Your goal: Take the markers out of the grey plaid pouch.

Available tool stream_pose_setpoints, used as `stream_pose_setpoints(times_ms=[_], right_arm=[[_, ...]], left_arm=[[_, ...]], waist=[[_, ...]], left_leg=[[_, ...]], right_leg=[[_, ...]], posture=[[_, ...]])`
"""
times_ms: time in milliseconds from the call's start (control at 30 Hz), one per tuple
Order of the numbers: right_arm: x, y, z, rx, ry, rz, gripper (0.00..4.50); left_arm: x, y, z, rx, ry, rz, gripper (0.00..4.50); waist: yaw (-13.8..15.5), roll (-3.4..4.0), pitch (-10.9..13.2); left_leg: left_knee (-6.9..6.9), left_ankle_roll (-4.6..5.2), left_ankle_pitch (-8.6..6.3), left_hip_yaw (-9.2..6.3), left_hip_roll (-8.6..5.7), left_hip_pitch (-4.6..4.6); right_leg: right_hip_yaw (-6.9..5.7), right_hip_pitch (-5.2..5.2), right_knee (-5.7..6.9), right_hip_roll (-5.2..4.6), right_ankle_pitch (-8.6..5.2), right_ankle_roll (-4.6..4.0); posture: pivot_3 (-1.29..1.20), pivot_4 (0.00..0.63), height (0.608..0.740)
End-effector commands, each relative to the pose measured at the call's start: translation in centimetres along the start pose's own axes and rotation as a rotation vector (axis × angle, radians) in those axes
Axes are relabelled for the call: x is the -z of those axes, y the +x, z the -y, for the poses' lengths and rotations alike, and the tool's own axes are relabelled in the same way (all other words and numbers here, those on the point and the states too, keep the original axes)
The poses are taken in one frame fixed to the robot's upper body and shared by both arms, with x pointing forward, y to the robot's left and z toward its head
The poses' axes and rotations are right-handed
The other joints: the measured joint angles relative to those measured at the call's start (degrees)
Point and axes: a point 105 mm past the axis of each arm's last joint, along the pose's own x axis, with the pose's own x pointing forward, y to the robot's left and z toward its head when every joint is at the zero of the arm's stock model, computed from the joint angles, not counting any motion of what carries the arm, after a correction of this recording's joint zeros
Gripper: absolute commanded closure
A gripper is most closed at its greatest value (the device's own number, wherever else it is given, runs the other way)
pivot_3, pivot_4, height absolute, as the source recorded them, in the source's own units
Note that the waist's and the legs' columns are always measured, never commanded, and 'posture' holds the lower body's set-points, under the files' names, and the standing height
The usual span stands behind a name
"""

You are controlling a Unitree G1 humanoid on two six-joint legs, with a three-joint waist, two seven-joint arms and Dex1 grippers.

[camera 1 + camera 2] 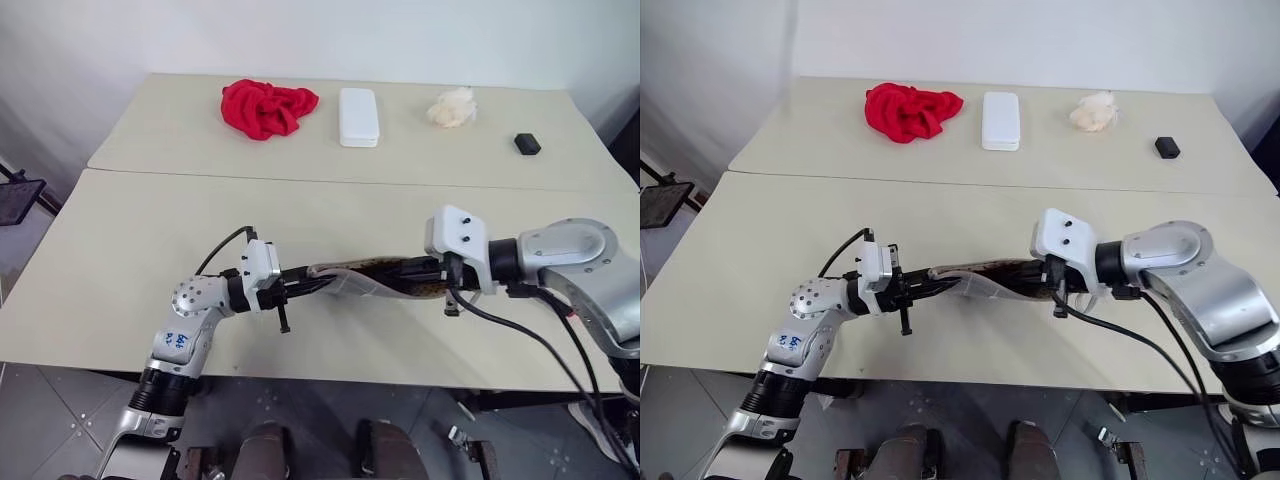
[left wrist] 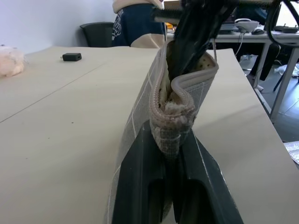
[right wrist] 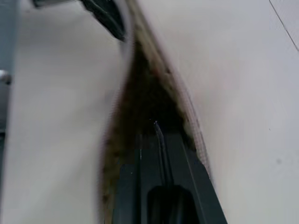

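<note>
Left wrist view: left hand (image 2: pixel 174 154) clamps grey plaid pouch (image 2: pixel 182 100) end; closed right hand (image 1: pixel 418 272) reaches inside.

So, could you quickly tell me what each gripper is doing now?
Left gripper: shut on the grey plaid pouch.
Right gripper: shut, inside the pouch's opening.

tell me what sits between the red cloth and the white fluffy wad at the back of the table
The white hard case lies flat between the red cloth and the white fluffy wad, apart from both; both eye views show it.
</note>
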Motion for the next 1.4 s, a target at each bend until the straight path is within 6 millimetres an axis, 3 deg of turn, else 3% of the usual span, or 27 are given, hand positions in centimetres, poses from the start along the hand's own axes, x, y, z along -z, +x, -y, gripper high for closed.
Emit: stream_pose_setpoints(times_ms=[33, 367, 667, 767, 967, 1100, 1267, 1400], right_arm=[[1.0, 0.2, 1.2, 0.085, -0.048, -0.107, 4.49], [1.2, 4.2, 1.8, 0.209, -0.188, -0.173, 4.49], [0.3, 5.6, 2.8, 0.311, -0.229, -0.13, 4.49], [0.3, 5.8, 2.8, 0.321, -0.267, -0.13, 3.97], [-0.2, 6.1, 3.4, 0.352, -0.39, -0.118, 2.04], [-0.4, 7.1, 2.7, 0.295, -0.405, -0.097, 0.82], [-1.4, 7.4, 1.4, 0.181, -0.428, -0.065, 0.82], [-1.8, 6.8, 1.8, 0.184, -0.442, -0.066, 0.82]], left_arm=[[-0.7, 0.1, 0.0, 0.005, 0.026, 0.017, 4.44], [-0.9, 0.4, -0.1, -0.006, 0.014, 0.033, 4.44], [-1.0, 0.6, 0.0, 0.004, -0.021, 0.048, 4.44], [-1.2, 0.5, -0.1, 0.006, -0.059, 0.055, 4.44], [-1.7, -0.2, 0.3, 0.064, -0.254, 0.061, 4.44], [-2.8, -1.2, 0.9, 0.157, -0.448, 0.06, 4.44], [-3.4, -1.9, 0.2, 0.166, -0.43, 0.024, 4.44], [-3.3, -2.1, -0.8, 0.127, -0.379, 0.01, 4.44]], waist=[[0.04, 0.0, 0.0], [-0.07, 0.0, 0.0], [-0.09, 0.0, 0.0], [-0.09, 0.0, 0.0], [-0.24, 0.0, 0.0], [-1.03, 0.0, 0.0], [-1.43, 0.0, 0.0], [-1.38, 0.0, 0.0]], left_leg=[[0.0, 0.0, 0.0, 0.0, 0.0, 0.0], [-0.02, 0.0, 0.0, 0.03, 0.0, -0.03], [-0.01, 0.0, 0.0, 0.05, 0.0, -0.03], [-0.01, 0.0, 0.0, 0.05, 0.0, -0.03], [-0.02, 0.0, 0.0, 0.04, 0.0, -0.03], [-0.06, -0.01, 0.01, 0.03, 0.01, -0.02], [-0.06, -0.01, 0.01, 0.0, 0.01, -0.03], [-0.06, -0.01, 0.01, 0.0, 0.0, -0.02]], right_leg=[[0.0, 0.0, -0.01, 0.0, 0.0, 0.0], [0.0, -0.04, 0.0, 0.01, 0.0, 0.0], [0.0, -0.04, 0.0, 0.02, 0.0, 0.0], [0.0, -0.03, 0.01, 0.02, 0.0, 0.0], [0.0, -0.03, 0.01, 0.02, 0.0, 0.0], [0.0, -0.04, 0.02, 0.03, 0.0, 0.0], [-0.01, -0.03, 0.0, 0.03, 0.0, 0.0], [-0.01, -0.02, -0.01, 0.04, 0.0, 0.0]], posture=[[0.0, 0.15, 0.74], [0.0, 0.15, 0.74], [0.0, 0.15, 0.74], [0.0, 0.15, 0.74], [0.0, 0.15, 0.74], [0.0, 0.15, 0.74], [0.0, 0.15, 0.74], [0.0, 0.15, 0.74]])
